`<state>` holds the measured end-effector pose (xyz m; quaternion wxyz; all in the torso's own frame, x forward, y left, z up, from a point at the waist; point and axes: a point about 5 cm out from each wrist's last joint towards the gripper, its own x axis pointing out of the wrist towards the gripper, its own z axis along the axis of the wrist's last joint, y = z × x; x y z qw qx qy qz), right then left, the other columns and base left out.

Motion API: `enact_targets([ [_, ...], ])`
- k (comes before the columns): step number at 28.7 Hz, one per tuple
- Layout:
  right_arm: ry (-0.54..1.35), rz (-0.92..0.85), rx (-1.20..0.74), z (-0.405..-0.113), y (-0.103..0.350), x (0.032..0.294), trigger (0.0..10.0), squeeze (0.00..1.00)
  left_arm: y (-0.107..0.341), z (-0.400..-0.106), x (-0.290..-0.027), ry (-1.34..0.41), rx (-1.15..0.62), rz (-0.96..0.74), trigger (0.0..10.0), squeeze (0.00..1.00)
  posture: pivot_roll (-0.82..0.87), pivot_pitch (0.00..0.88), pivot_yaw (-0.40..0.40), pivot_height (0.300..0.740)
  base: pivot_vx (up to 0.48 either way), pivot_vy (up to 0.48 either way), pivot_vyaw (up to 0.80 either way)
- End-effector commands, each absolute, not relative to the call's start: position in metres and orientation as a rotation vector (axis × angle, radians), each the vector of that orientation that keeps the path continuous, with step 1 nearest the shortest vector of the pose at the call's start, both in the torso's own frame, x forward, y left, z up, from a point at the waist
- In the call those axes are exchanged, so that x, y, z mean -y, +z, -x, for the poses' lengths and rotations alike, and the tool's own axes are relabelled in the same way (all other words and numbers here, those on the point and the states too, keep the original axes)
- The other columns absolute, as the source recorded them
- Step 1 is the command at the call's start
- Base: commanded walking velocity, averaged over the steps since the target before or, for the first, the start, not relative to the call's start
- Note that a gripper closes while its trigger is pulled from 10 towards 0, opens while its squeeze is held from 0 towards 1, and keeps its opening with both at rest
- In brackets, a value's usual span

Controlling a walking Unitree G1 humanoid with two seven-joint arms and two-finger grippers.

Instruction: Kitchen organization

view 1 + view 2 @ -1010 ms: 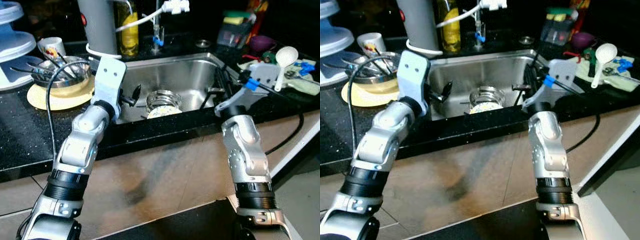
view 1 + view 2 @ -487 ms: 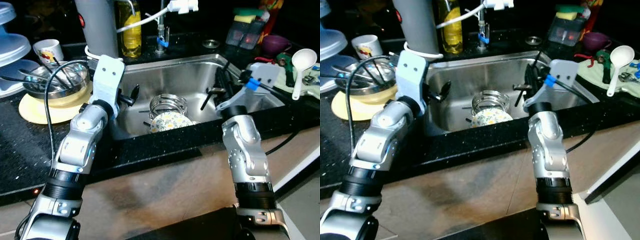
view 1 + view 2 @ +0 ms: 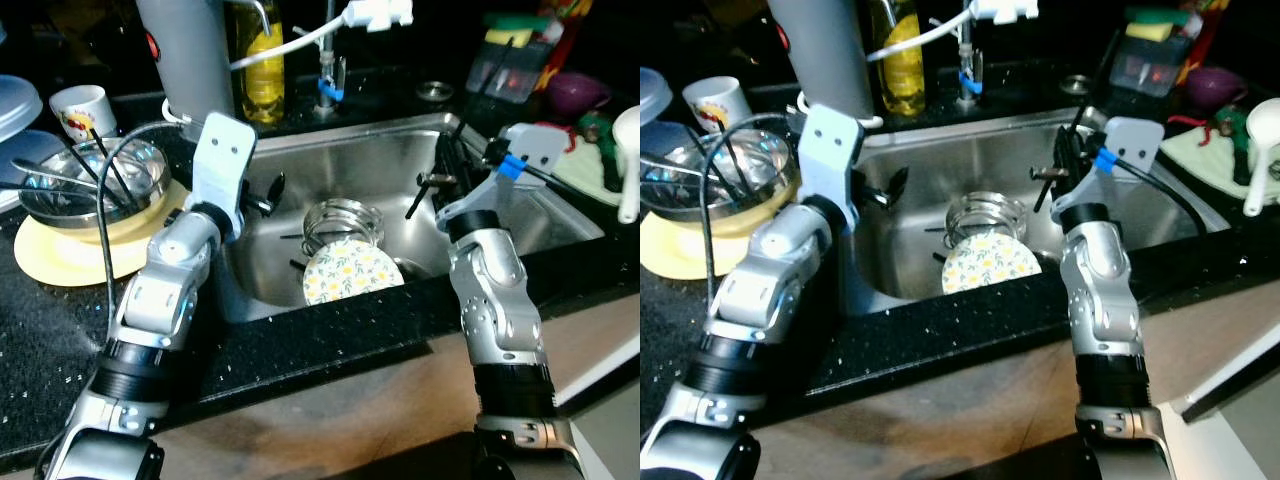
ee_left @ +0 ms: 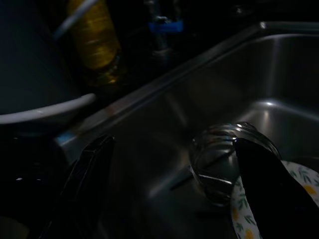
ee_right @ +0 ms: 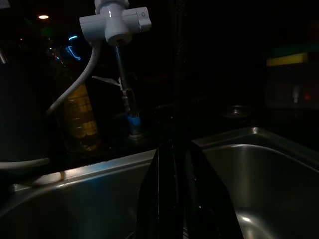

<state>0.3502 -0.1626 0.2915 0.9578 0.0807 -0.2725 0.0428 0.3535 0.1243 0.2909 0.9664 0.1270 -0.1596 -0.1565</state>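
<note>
a: so where's the left tool (image 3: 268,195)?
b: over the left side of the steel sink (image 3: 390,150), fingers (image 4: 92,164) spread apart, nothing btwn them.
a: and the right tool (image 3: 432,172)?
b: up by the sink's right wall, fingers pressed together, gripping a thin black stick.
a: what's in the basin?
b: a clear glass jar (image 3: 342,222) standing upright, w/ a floral plate (image 3: 352,272) tilted just in front, touching it. both sit btwn the two arms.
a: the bench (image 3: 50,300)?
b: black. a steel bowl (image 3: 85,180) w/ utensils sits on a yellow plate (image 3: 70,250), left of the sink. oil bottle (image 3: 255,55) stands behind the sink, near the faucet (image 3: 330,70).
</note>
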Motion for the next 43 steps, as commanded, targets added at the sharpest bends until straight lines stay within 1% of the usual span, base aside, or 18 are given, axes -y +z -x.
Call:
enact_targets([
  [1, 0.078, -0.163, 0.559, -0.349, 0.292, 0.166, 10.0, 0.00, 0.288, -0.352, -0.123, -0.332, 0.312, -0.270, 10.0, 0.00, -0.08, 0.170, 0.004, 0.740, 0.000, 0.000, 0.00],
  [9, 0.099, -0.137, 0.533, -0.352, 0.290, 0.165, 10.0, 0.00, 0.283, -0.350, -0.119, -0.380, 0.271, -0.283, 10.0, 0.00, -0.08, 0.170, 0.004, 0.740, 0.000, 0.000, 0.00],
  [12, 0.152, -0.077, 0.478, -0.363, 0.287, 0.164, 10.0, 0.00, 0.278, -0.350, -0.120, -0.399, 0.234, -0.327, 10.0, 0.00, -0.08, 0.173, 0.005, 0.740, 0.000, 0.000, 0.00],
  [15, 0.178, -0.052, 0.466, -0.368, 0.287, 0.164, 10.0, 0.00, 0.278, -0.350, -0.122, -0.401, 0.222, -0.339, 10.0, 0.00, -0.08, 0.178, 0.003, 0.740, 0.000, 0.000, 0.00],
  [17, 0.245, 0.015, 0.451, -0.376, 0.290, 0.161, 10.0, 0.00, 0.277, -0.348, -0.122, -0.423, 0.210, -0.360, 10.0, 0.00, -0.07, 0.178, 0.001, 0.740, 0.000, 0.000, 0.00],
  [18, 0.245, 0.015, 0.451, -0.376, 0.290, 0.161, 10.0, 0.00, 0.277, -0.348, -0.122, -0.423, 0.210, -0.360, 10.0, 0.00, -0.07, 0.178, 0.001, 0.740, 0.000, 0.000, 0.00],
  [19, 0.347, 0.141, 0.413, -0.387, 0.292, 0.153, 10.0, 0.00, 0.275, -0.343, -0.121, -0.487, 0.184, -0.422, 10.0, 0.00, -0.07, 0.179, -0.001, 0.740, 0.000, 0.000, 0.00],
  [20, 0.347, 0.141, 0.413, -0.387, 0.292, 0.153, 10.0, 0.00, 0.275, -0.343, -0.121, -0.487, 0.184, -0.422, 10.0, 0.00, -0.07, 0.179, -0.001, 0.740, 0.000, 0.000, 0.00],
  [21, 0.378, 0.177, 0.391, -0.391, 0.292, 0.150, 10.0, 0.00, 0.274, -0.341, -0.121, -0.511, 0.174, -0.452, 10.0, 0.00, -0.07, 0.179, -0.001, 0.740, 0.000, 0.000, 0.00],
  [25, 0.401, 0.196, 0.374, -0.394, 0.291, 0.148, 10.0, 0.00, 0.273, -0.339, -0.122, -0.535, 0.163, -0.467, 10.0, 0.00, -0.07, 0.178, -0.001, 0.740, 0.000, 0.000, 0.00],
  [30, 0.485, 0.270, 0.278, -0.406, 0.280, 0.136, 10.0, 0.00, 0.269, -0.330, -0.118, -0.626, 0.121, -0.480, 10.0, 0.00, -0.07, 0.176, -0.001, 0.740, 0.000, 0.000, 0.00],
  [34, 0.518, 0.367, 0.220, -0.410, 0.268, 0.131, 10.0, 0.00, 0.266, -0.326, -0.114, -0.674, 0.102, -0.495, 10.0, 0.00, -0.06, 0.177, -0.003, 0.740, 0.000, 0.000, 0.00],
  [36, 0.564, 0.488, 0.182, -0.411, 0.260, 0.128, 10.0, 0.00, 0.266, -0.324, -0.114, -0.694, 0.093, -0.506, 10.0, 0.00, -0.06, 0.174, -0.004, 0.740, 0.000, 0.000, 0.00],
  [38, 0.599, 0.560, 0.153, -0.411, 0.257, 0.127, 10.0, 0.00, 0.265, -0.322, -0.115, -0.705, 0.083, -0.508, 10.0, 0.00, -0.06, 0.173, -0.005, 0.740, 0.000, 0.000, 0.00],
  [43, 0.643, 0.657, 0.096, -0.412, 0.255, 0.129, 10.0, 0.00, 0.265, -0.316, -0.116, -0.737, 0.066, -0.518, 10.0, 0.00, -0.06, 0.167, -0.005, 0.740, 0.000, 0.000, 0.00],
])
